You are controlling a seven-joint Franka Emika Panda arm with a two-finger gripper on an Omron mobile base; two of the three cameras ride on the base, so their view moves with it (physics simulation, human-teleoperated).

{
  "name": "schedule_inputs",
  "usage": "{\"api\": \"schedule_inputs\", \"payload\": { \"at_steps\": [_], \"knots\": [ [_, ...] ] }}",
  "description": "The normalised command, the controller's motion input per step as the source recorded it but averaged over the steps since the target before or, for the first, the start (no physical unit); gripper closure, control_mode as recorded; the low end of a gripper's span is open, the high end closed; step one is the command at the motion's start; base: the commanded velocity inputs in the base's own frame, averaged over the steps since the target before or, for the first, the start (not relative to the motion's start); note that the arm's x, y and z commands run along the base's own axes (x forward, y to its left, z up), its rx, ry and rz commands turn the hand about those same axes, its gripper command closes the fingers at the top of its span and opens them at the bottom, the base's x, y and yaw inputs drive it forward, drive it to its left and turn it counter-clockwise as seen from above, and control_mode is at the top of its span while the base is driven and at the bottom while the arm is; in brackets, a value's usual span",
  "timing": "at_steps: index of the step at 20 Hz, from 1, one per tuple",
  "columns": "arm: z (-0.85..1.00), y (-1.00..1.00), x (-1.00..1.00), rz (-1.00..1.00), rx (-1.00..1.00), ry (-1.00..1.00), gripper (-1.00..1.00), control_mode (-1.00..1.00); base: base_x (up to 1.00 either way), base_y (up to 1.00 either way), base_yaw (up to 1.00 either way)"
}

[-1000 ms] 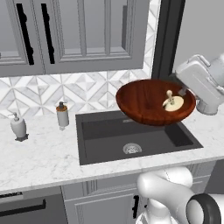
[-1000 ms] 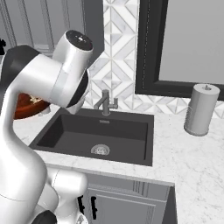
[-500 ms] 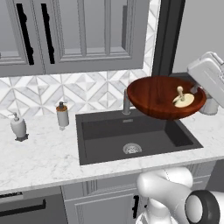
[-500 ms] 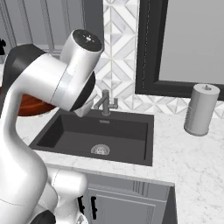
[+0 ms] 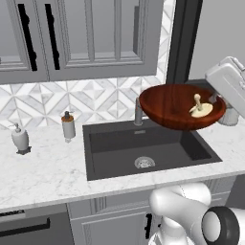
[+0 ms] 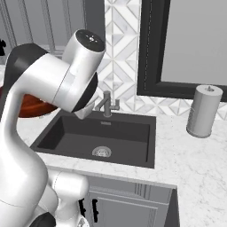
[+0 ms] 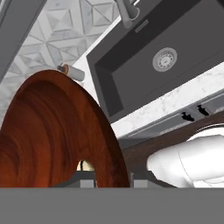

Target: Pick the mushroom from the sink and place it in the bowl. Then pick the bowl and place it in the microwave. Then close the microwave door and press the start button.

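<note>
You have the bowl point(image 5: 179, 107) up in the air, held above the right half of the sink point(image 5: 143, 148) and clear of the table point(image 5: 43, 172). In the left base view it hangs roughly level, its far rim close to the tall dark frame at the back, with the white hand meeting its right edge. The mushroom point(image 5: 201, 108) lies inside the bowl on the right side, cap down and stem pointing up.

In the hand view the tool point(image 7: 113, 181) straddles the bowl's rim: one finger point(image 7: 85, 181) sits on the inside of the wall and the other on the outside, so your tool is clenched on the bowl's edge. A bit of the mushroom's pale cap peeks out just inside the rim beside that inner finger. Beyond the bowl you look down on the sink, its round metal drain point(image 7: 165, 59) bare.

The grey faucet point(image 6: 107, 104) stands at the back edge of the sink, and in the left base view the bowl's left rim hangs just in front of it. Two soap dispensers point(image 5: 68, 126) stand on the table left of the sink, well apart from the bowl. A roll of paper towels point(image 6: 203, 111) stands upright on the table to the right of the sink.
</note>
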Motion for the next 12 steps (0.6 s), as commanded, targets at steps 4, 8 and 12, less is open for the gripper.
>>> {"api": "schedule_inputs", "payload": {
  "at_steps": [4,8,12],
  "knots": [
    [-0.02,0.00,-0.23,0.00,0.00,0.00,1.00,1.00,-0.50,0.00,-0.03],
    [0.00,0.00,0.00,0.00,0.00,0.00,1.00,1.00,-1.00,0.00,-0.19],
    [0.00,0.00,0.00,0.00,0.00,0.00,1.00,1.00,-1.00,0.08,-0.21]
  ]
}}
